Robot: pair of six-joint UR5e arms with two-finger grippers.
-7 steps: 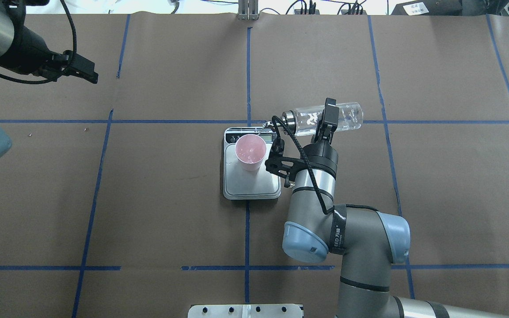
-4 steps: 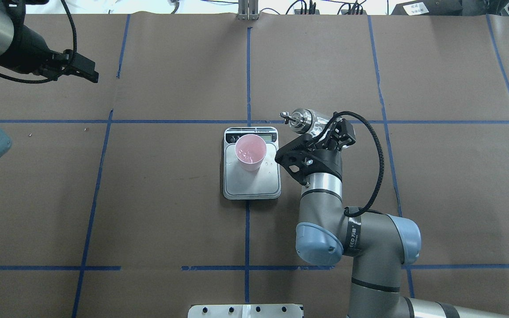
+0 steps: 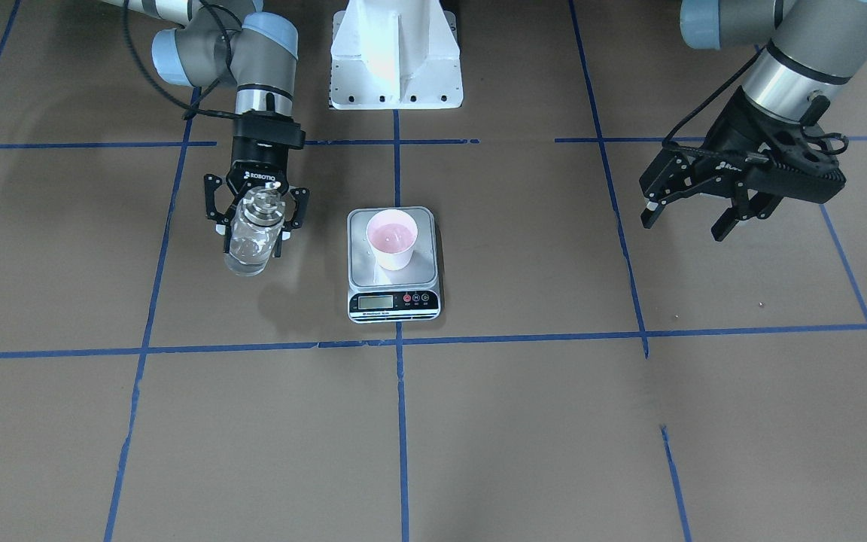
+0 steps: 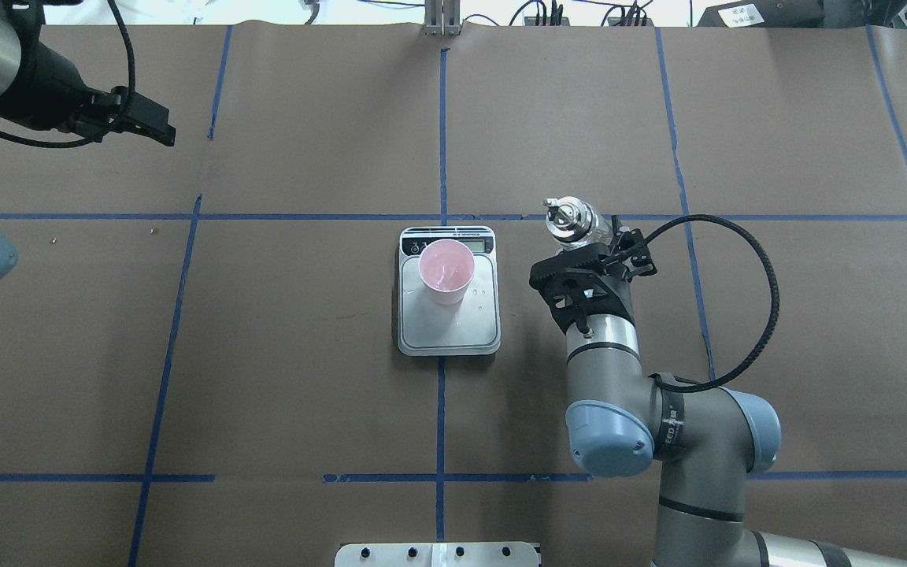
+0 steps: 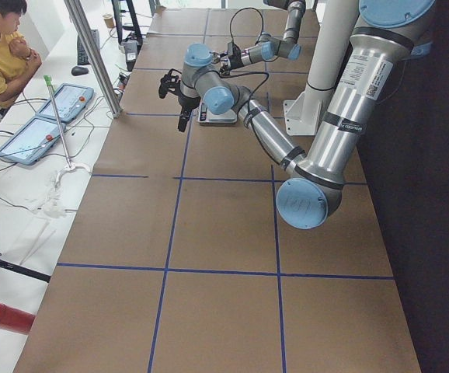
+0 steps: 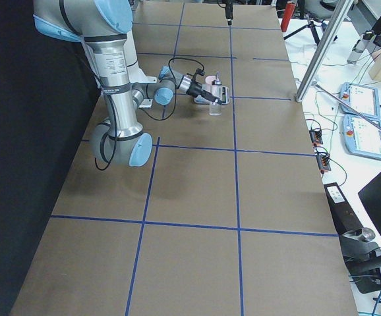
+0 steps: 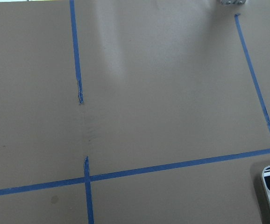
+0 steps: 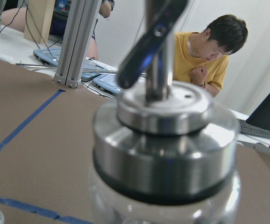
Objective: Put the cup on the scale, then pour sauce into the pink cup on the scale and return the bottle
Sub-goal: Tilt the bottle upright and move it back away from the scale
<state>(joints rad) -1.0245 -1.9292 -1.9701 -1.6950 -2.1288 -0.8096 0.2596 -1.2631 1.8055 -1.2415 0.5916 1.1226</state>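
Right gripper [image 3: 254, 230]: jaws pinching tilted glass bottle [image 3: 247, 253]. Pink cup [image 3: 391, 239]: on scale [image 3: 393, 302], beside those jaws, apart. Left gripper [image 3: 682, 226]: jaws spread, well apart. Blue tape lines [image 3: 147, 301]: beneath both.

The table [image 4: 264, 354], covered in brown paper crossed by blue tape lines [image 4: 304, 216], carries the scale [image 4: 449, 331] astride one line. The white robot base [image 3: 396, 53] stands behind the scale.

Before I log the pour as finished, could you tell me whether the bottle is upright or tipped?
Tipped: the bottle is held tilted, silver pour spout on top, beside the scale.
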